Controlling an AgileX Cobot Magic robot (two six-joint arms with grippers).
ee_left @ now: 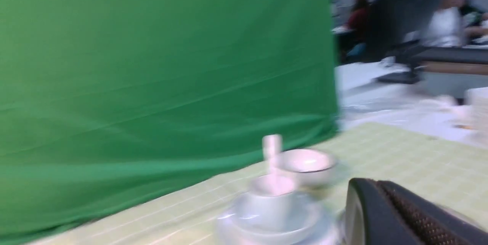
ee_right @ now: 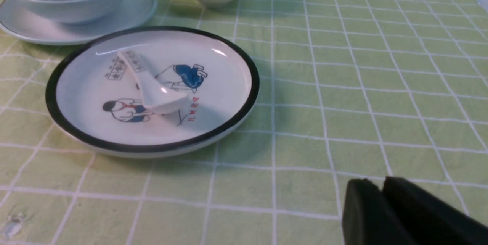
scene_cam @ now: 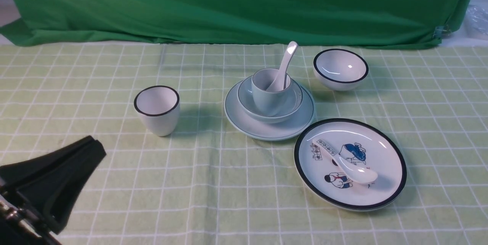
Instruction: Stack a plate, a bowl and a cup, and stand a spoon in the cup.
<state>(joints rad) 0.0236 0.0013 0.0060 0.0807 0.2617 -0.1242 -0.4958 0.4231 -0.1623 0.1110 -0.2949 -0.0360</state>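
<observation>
Front view first, and we read it from the left. Our left gripper (scene_cam: 91, 149) is high up at the near left corner, its fingers pressed together on nothing, well apart from the dishes. Next comes the black-rimmed cup (scene_cam: 157, 109), standing alone on the counter (scene_cam: 213, 191); we take it as no part of the job. At the middle stands the stack: the plate (scene_cam: 267, 128) lies flat on the checked cloth, the bowl (scene_cam: 259, 109) sits inside it, the cup (scene_cam: 268, 94) stands upright in the bowl, and the spoon (scene_cam: 284, 67) has its scoop down in the cup, its handle leaning up and to the right over the rim. Nothing touches the stack. Right of it, further back, is the black-rimmed bowl (scene_cam: 340, 68), and nearer to us the cartoon plate (scene_cam: 389, 168) with the printed spoon (scene_cam: 352, 166) lying in it.

Our right gripper (ee_right: 385, 203) shows only in its own wrist view, low over bare cloth near the cartoon plate and holding nothing; its fingers (ee_right: 362, 210) look close together, though we cannot tell whether a gap remains between them.

We judge all four steps done: plate, bowl, cup, spoon. What is left, as we see it, is only for both arms to stay clear of the stack.
</observation>
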